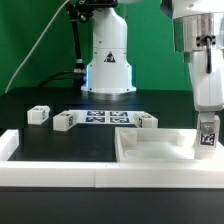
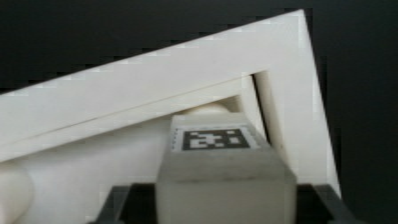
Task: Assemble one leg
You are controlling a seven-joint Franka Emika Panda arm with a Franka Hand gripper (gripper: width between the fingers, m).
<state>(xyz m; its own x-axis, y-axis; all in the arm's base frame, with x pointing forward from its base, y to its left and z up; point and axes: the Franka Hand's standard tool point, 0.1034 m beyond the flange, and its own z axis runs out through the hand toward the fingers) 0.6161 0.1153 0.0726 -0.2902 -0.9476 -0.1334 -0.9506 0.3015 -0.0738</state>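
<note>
My gripper [image 1: 207,132] is shut on a small white leg [image 1: 207,138] whose black-and-white tag faces the camera. I hold it upright at the corner of the big white tabletop [image 1: 150,152] on the exterior view's right. I cannot tell whether the leg's lower end touches it. In the wrist view the leg [image 2: 221,165] sits between my dark fingers [image 2: 130,203], its tag uppermost, over the tabletop's corner [image 2: 169,95]. The gripper [image 2: 222,208] grips both of its sides.
Three loose legs lie behind the tabletop: one [image 1: 38,114], a second [image 1: 64,121] and a third [image 1: 148,121]. The marker board [image 1: 105,118] lies between them. A white wall [image 1: 50,172] runs along the front. The robot base [image 1: 108,60] stands at the back.
</note>
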